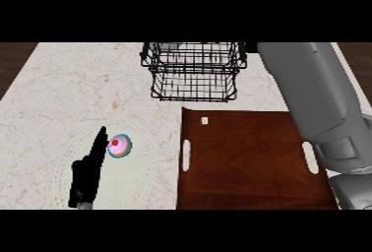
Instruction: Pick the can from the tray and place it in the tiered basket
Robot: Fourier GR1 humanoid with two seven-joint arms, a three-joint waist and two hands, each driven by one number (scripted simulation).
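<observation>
The black wire tiered basket (193,69) stands at the back middle of the counter. In front of it to the right lies the brown wooden tray (247,167), with only a tiny white speck (205,120) near its far left corner. No can shows anywhere. My right forearm (312,98) runs up the right side past the tray to the basket's right end. Only a dark sliver of my right hand (251,47) shows there at the picture's top. My left hand (88,170) rests open at the lower left, fingers straight and pointing away.
A pink cupcake (119,146) in a teal wrapper sits just right of my left hand, on a pale round mat (138,177). Marble counter (73,88) stretches left of the basket. The counter runs up to the top of the picture.
</observation>
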